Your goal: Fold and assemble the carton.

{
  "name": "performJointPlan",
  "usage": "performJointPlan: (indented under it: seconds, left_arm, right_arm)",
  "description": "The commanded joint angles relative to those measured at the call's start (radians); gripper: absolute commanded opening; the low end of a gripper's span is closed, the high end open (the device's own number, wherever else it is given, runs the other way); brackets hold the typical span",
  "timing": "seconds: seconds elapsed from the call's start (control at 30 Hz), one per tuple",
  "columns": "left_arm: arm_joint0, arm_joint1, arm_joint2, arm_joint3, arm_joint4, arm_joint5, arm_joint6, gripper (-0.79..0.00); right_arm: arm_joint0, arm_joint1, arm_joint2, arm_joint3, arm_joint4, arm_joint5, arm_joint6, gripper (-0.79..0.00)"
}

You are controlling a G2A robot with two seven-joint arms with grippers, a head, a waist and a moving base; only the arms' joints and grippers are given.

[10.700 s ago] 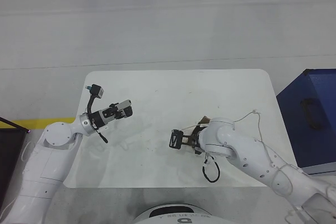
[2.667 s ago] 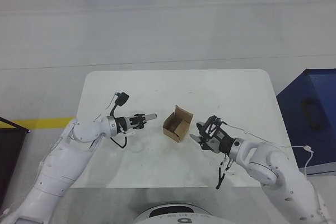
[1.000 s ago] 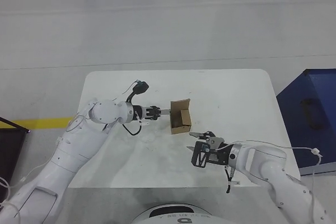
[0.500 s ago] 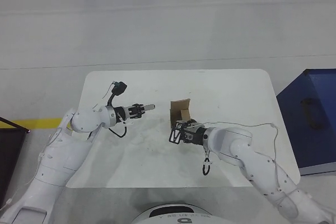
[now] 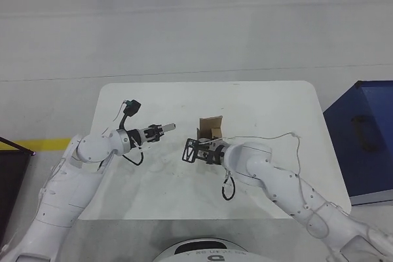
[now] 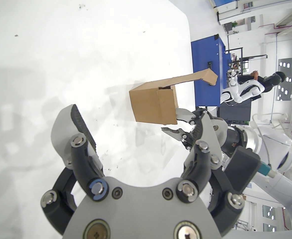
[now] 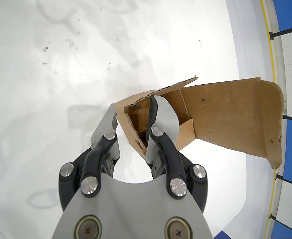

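Carton [image 5: 211,126]: brown cardboard, near the table's middle, 1 long flap standing open with its tip bent, inside showing.
Table [image 5: 268,105]: white, rounded corners.
Right gripper [image 7: 134,105]: fingers apart, astride 1 carton wall, 1 finger inside.
Left gripper [image 5: 165,127]: fingers spread wide, near the carton, not touching.

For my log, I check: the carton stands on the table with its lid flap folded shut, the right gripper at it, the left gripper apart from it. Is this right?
Not quite: the lid flap is open, standing out from the carton, as the right wrist view shows. Otherwise yes: it stands on the table, right gripper at it, left gripper apart.
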Motion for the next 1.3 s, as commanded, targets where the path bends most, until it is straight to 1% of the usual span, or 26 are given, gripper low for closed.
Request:
performJointPlan:
  seconds: [0.0, 0.07, 0.1, 0.33, 0.5, 0.7, 0.73, 0.8, 0.87, 0.93, 1.0, 1.07, 1.17, 1.2, 1.23, 1.27]
  left_arm:
    - [0.008, 0.001, -0.008, 0.000, -0.001, -0.003, 0.004, -0.009]
    - [0.016, 0.003, -0.019, 0.002, -0.005, -0.007, 0.007, -0.006]
    - [0.020, 0.004, -0.024, 0.003, -0.009, -0.009, 0.008, -0.009]
    - [0.044, 0.010, -0.052, 0.001, -0.018, -0.019, 0.010, -0.009]
    - [0.052, 0.011, -0.060, 0.001, -0.025, -0.021, 0.014, -0.018]
    - [0.061, 0.012, -0.073, 0.005, -0.040, -0.031, 0.022, -0.025]
    - [0.062, 0.012, -0.075, 0.005, -0.042, -0.032, 0.022, -0.022]
    - [0.066, 0.013, -0.079, 0.005, -0.044, -0.033, 0.023, -0.025]
    - [0.070, 0.014, -0.082, 0.005, -0.047, -0.035, 0.025, -0.025]
    - [0.074, 0.014, -0.084, 0.006, -0.050, -0.037, 0.028, -0.031]
    - [0.077, 0.014, -0.087, 0.005, -0.053, -0.039, 0.031, -0.034]
    - [0.080, 0.014, -0.089, 0.005, -0.054, -0.041, 0.033, -0.034]
    - [0.083, 0.015, -0.092, 0.004, -0.058, -0.042, 0.036, -0.037]
    - [0.084, 0.015, -0.094, 0.003, -0.059, -0.042, 0.037, -0.037]
    - [0.085, 0.015, -0.095, 0.002, -0.060, -0.043, 0.038, -0.034]
    - [0.086, 0.015, -0.097, 0.001, -0.061, -0.044, 0.039, -0.037]
  right_arm:
    - [0.024, -0.011, -0.018, 0.037, 0.009, 0.011, 0.021, -0.449]
    - [0.041, -0.022, -0.030, 0.062, 0.032, 0.023, 0.033, -0.416]
    - [0.050, -0.027, -0.036, 0.072, 0.039, 0.025, 0.045, -0.413]
    - [0.098, -0.056, -0.062, 0.125, 0.112, 0.048, 0.120, -0.428]
    - [0.129, -0.075, -0.080, 0.149, 0.152, 0.065, 0.181, -0.409]
    - [0.162, -0.097, -0.101, 0.182, 0.171, 0.080, 0.207, -0.388]
    - [0.167, -0.100, -0.105, 0.186, 0.169, 0.081, 0.212, -0.369]
    - [0.174, -0.105, -0.112, 0.193, 0.165, 0.084, 0.221, -0.265]
    - [0.180, -0.111, -0.119, 0.205, 0.167, 0.084, 0.233, -0.120]
    - [0.186, -0.117, -0.124, 0.222, 0.174, 0.085, 0.238, -0.040]
    - [0.193, -0.123, -0.129, 0.234, 0.185, 0.083, 0.240, -0.025]
    - [0.199, -0.128, -0.133, 0.243, 0.194, 0.080, 0.245, -0.034]
    - [0.210, -0.135, -0.138, 0.248, 0.209, 0.066, 0.276, -0.102]
    - [0.213, -0.136, -0.137, 0.245, 0.222, 0.055, 0.291, -0.163]
    - [0.215, -0.136, -0.134, 0.243, 0.238, 0.044, 0.312, -0.348]
    - [0.217, -0.136, -0.130, 0.237, 0.254, 0.034, 0.334, -0.406]
